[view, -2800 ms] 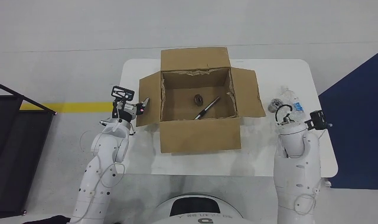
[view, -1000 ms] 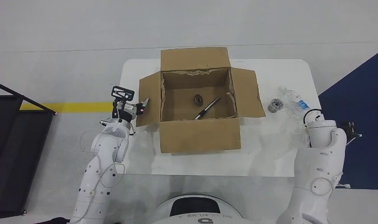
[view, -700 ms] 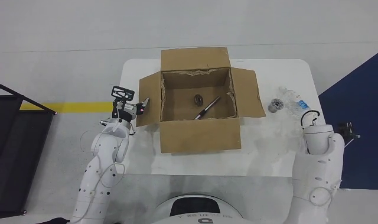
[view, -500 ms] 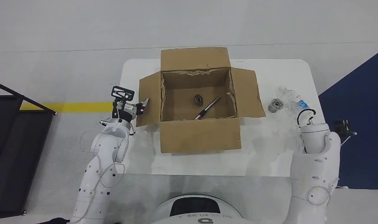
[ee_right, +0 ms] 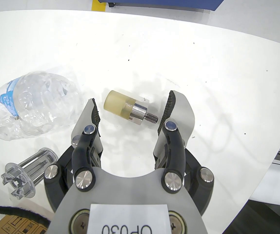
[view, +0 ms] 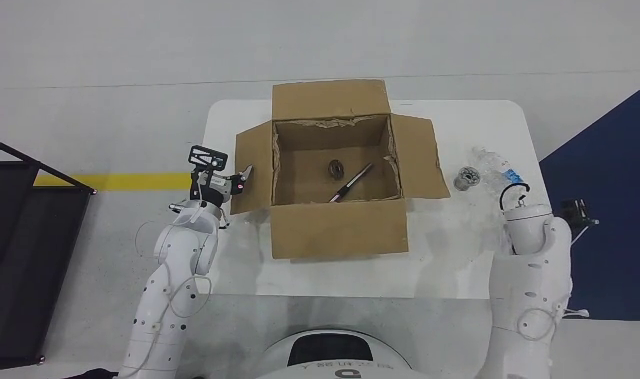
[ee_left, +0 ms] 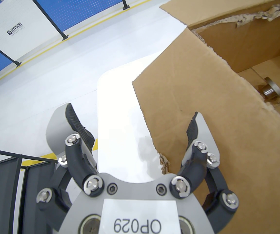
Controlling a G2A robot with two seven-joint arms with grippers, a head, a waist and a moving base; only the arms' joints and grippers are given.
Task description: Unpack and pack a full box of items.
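Right pincer [ee_right: 131, 103] pulls back from the crushed bottle [ee_right: 30, 98] and now hangs part open over the threaded rubber bumper [ee_right: 127, 109] on the desk [ee_right: 203, 62] (already unpacked). Left pincer [ee_left: 132, 110] is unchanged, wide open beside the cardboard box [view: 338, 229]. The flanged metal part [ee_left: 273, 91] and pen-like rod [view: 352, 182] are already back inside, so packing is under way.

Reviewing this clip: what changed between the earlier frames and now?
The right arm swung outward from beside the crushed bottle toward the right edge of the table, then eased slightly back. The right gripper is open over a cream-capped threaded stud. No grasp or release is visible. The left gripper, cardboard box, and its round metal part and rod stayed put.
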